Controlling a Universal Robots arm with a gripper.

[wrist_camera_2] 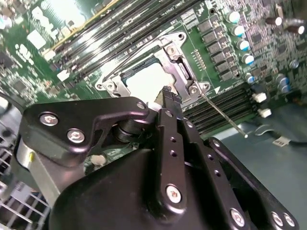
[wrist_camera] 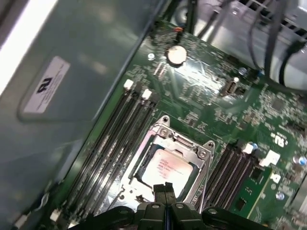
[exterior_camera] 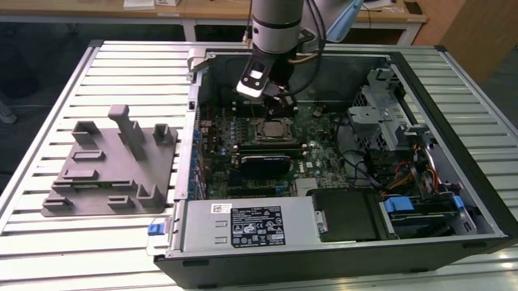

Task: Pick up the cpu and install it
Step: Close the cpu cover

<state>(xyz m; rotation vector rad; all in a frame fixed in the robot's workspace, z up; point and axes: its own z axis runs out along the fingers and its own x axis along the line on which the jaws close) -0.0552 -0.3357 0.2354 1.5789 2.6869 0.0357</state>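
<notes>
Looks like you're at the seating step: cpu (wrist_camera: 165, 167) sits in the socket (wrist_camera: 184, 141) mid board (wrist_camera: 216, 105), gripper (wrist_camera: 165, 186) just over its edge, jaws pressed together and empty, so I'd go gently from here.

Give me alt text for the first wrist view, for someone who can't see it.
The cpu lies flat in the metal socket frame on the motherboard, with the gripper, shut, right at its edge. Dark memory slots run along both sides of the socket.
</notes>
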